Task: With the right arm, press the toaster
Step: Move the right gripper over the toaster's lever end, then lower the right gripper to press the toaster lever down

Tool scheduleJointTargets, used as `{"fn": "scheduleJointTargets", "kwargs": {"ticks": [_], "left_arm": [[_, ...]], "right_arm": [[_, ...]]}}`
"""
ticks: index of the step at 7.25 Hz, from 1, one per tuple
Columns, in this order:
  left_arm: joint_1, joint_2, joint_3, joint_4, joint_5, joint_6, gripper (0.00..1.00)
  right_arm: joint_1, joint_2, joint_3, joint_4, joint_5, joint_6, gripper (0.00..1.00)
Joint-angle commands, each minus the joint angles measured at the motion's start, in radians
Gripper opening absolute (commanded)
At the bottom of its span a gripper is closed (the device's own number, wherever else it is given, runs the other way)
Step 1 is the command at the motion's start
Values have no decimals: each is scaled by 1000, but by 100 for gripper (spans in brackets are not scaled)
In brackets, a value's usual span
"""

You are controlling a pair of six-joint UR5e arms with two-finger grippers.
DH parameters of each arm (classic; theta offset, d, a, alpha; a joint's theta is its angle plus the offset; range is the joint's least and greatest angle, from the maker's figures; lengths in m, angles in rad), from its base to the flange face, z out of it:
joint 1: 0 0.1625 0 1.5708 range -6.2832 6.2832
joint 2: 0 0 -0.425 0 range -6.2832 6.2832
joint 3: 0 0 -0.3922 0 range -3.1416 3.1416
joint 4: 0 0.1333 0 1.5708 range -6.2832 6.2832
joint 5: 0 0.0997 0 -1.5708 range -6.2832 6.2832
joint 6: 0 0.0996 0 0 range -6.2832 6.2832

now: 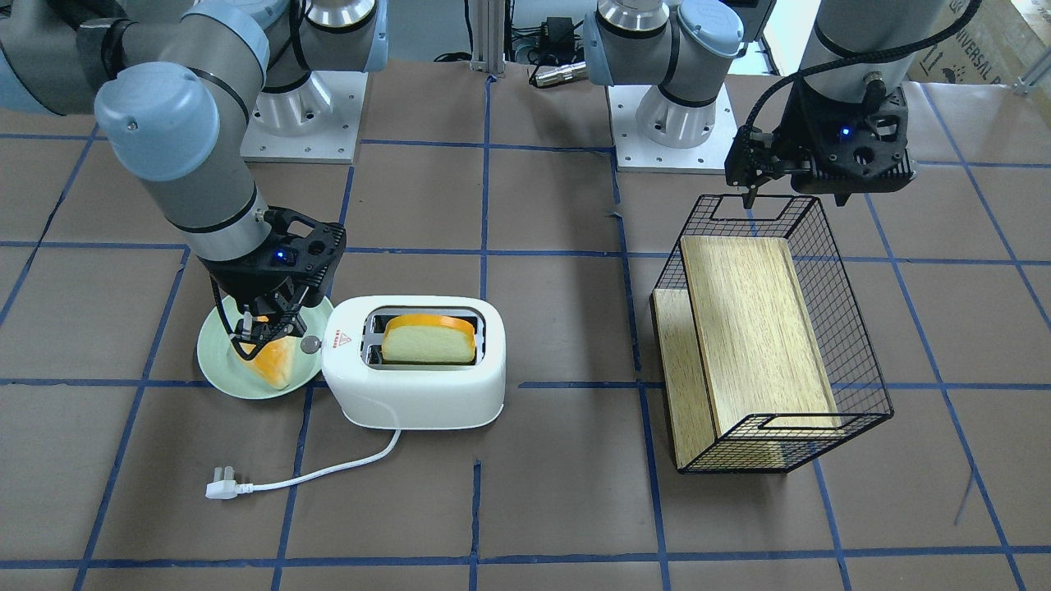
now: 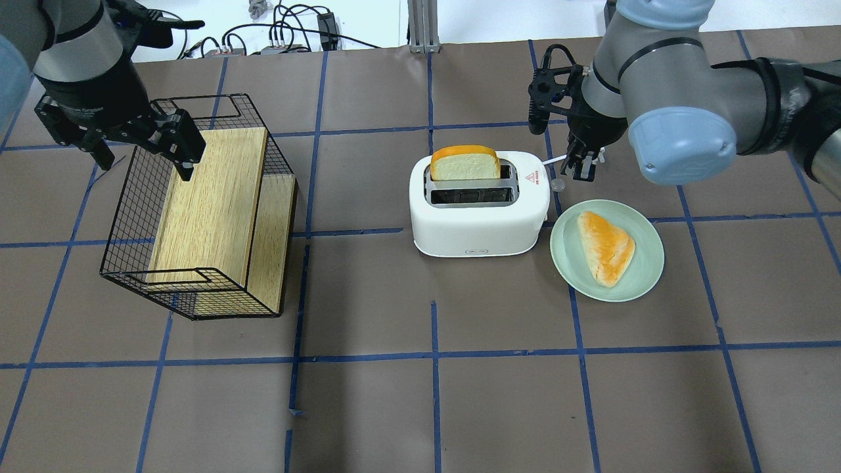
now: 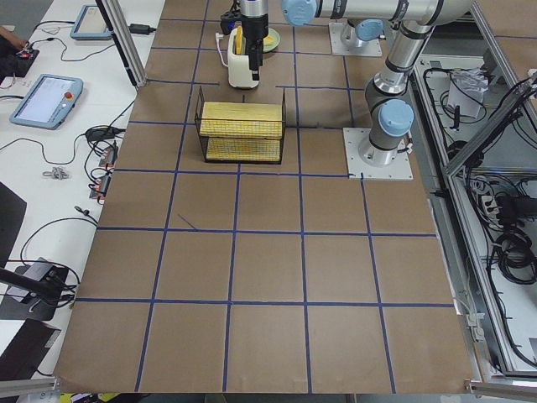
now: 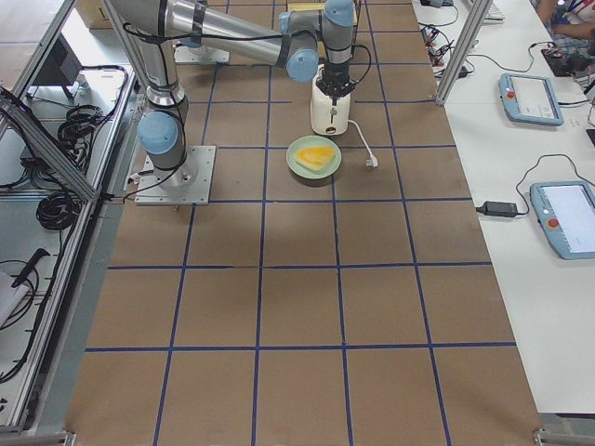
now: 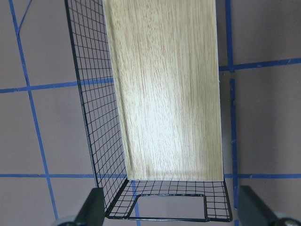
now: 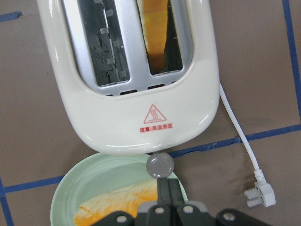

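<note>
The white two-slot toaster (image 2: 479, 223) stands mid-table with a slice of bread (image 2: 465, 163) upright in its far slot. It also shows in the front view (image 1: 410, 394) and in the right wrist view (image 6: 141, 122). Its grey round knob (image 6: 160, 165) sticks out of the end with the red triangle mark. My right gripper (image 6: 170, 190) is shut and empty, its fingers pressed together, tips right at the knob; I cannot tell if they touch. It also shows in the overhead view (image 2: 581, 167). My left gripper (image 2: 144, 157) is open above the black wire basket (image 2: 125, 217).
A pale-green plate (image 2: 647, 276) with a bread piece (image 2: 608, 246) sits right beside the toaster's knob end, under my right gripper. The toaster's white cord and plug (image 1: 222, 490) lie on the table. The basket holds a wooden board (image 5: 164, 94).
</note>
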Motion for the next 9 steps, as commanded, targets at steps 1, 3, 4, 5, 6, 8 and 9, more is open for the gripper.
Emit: {"fn": "scheduleJointTargets", "kwargs": {"ticks": [1,3,4,5,6,8,9], "left_arm": [[0,0,0,0,0,1,100],[0,0,0,0,0,0,100],[0,0,0,0,0,-1,100],[0,0,0,0,0,0,100],[0,0,0,0,0,1,100],[0,0,0,0,0,1,100],[0,0,0,0,0,-1,100]], "right_arm": [[3,26,2,-18,-2,-42,4],[3,43,13,-21,-1,-50,4],[3,55,41,-63,-2,-49,4],[0,60,59,-102,-2,-52,4],[-1,81,70,-130,-1,-50,4],[-7,98,73,-148,-1,-52,4],[-7,103,75,-147,-1,-50,4]]}}
